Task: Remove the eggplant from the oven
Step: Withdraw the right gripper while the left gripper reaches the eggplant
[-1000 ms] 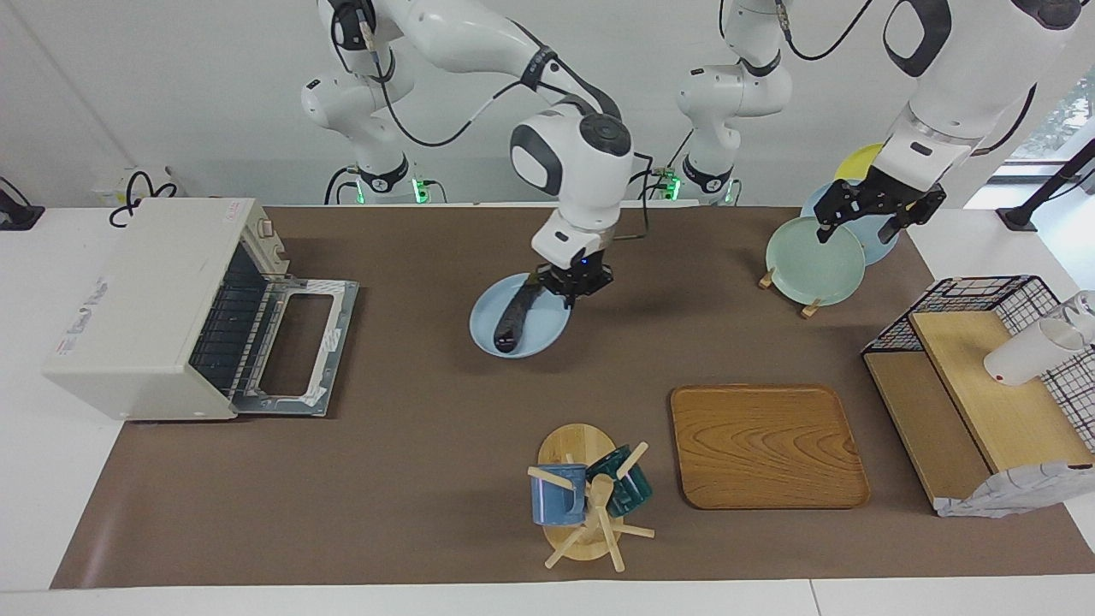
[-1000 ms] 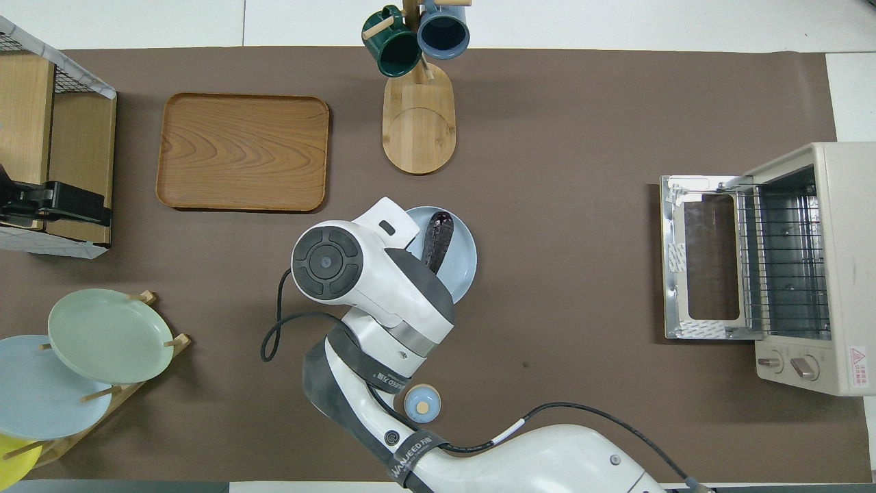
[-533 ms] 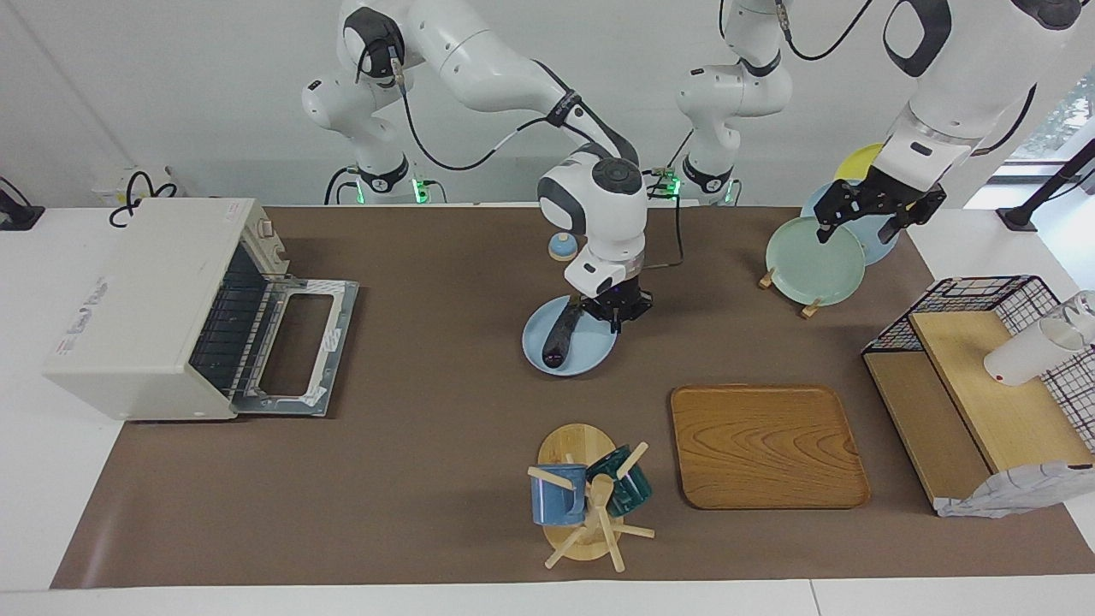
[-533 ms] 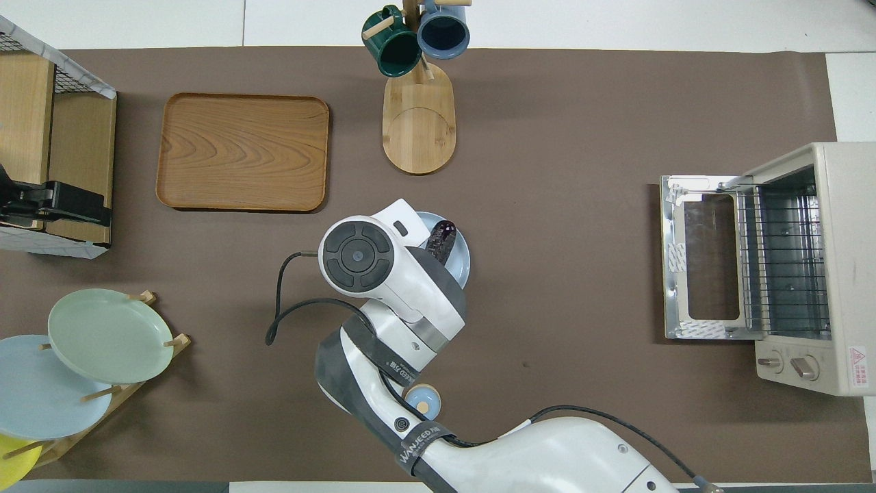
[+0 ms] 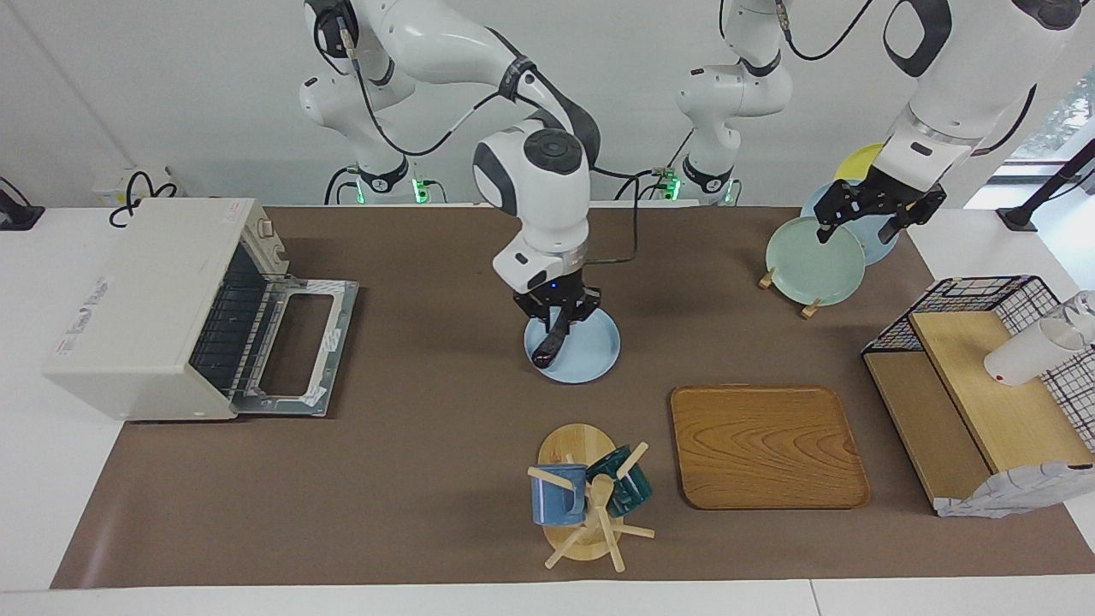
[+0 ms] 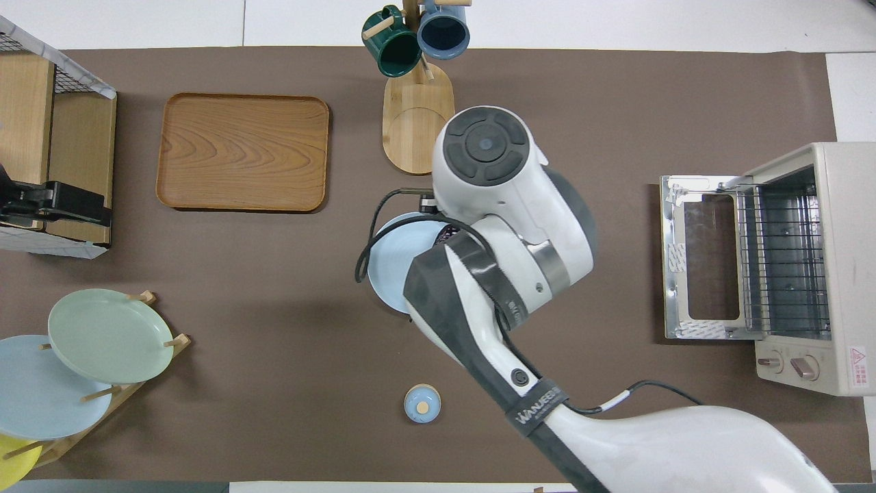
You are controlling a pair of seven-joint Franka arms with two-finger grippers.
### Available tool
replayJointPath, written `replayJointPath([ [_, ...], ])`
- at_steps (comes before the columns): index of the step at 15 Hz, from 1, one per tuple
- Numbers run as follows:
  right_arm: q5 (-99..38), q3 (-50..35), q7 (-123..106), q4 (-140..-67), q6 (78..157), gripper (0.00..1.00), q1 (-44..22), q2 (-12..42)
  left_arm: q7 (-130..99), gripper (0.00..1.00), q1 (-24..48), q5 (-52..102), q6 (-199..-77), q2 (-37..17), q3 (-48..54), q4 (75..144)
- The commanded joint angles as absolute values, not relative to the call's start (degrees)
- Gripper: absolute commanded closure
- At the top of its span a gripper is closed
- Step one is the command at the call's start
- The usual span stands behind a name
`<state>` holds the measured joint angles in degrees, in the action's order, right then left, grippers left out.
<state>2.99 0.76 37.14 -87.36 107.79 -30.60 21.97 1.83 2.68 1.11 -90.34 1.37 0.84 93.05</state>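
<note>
Brown matting point(image 5: 411, 445) covers the table, and in the facing view the job looks almost done. The oven point(image 5: 145, 308) stands well apart from the light blue plate point(image 5: 590, 346), toward the right arm's end of the table, with its door point(image 5: 299, 342) folded down flat and nothing on its wire shelf. The eggplant point(image 5: 547, 344) is out of it: it leans tilted over the plate's rim on the side toward the oven, low tip at the rim, upper end up at the right gripper point(image 5: 556, 318), which hangs right over that edge of the plate. Whether this claw is clamped on the eggplant I cannot tell. What seems left is to let the eggplant settle and pull the arm clear. The left gripper point(image 5: 860, 224) waits with its claw wide and holding nothing, over the wooden stand by the wire basket, well apart from the blue plate toward the left arm's end.

A second ago the blue plate sat closer to the oven, with the eggplant flat across it and the claw at the rim nearer the robots; the plate has since slid toward the left arm's end and the eggplant has tipped up.

From overhead, the right arm's wrist covers the oven side of the plate point(image 6: 393, 267), where earlier it covered the other side. Only a purple sliver of the eggplant point(image 6: 445, 234) shows, and the oven point(image 6: 848, 260) gapes empty as before
</note>
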Motion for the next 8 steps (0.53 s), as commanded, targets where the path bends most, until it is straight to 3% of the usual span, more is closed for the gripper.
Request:
replayJointPath([
  [1, 11.04, 0.0, 30.96, -102.25, 109.06, 1.0, -25.34, 14.44, 1.32, 0.0, 2.99, -0.26, -89.3, 2.11, 1.41, 93.25],
  [4, 15.89, 0.0, 25.86, -111.51, 115.11, 1.0, -18.13, 11.61, 1.32, 0.0, 4.73, 0.17, -90.69, 3.77, 1.85, 96.84],
  [8, 18.98, 0.0, 21.53, -122.23, 124.78, 1.0, -9.95, 9.15, -0.86, 0.0, 13.85, 0.7, -97.54, 6.06, 1.93, 105.19],
])
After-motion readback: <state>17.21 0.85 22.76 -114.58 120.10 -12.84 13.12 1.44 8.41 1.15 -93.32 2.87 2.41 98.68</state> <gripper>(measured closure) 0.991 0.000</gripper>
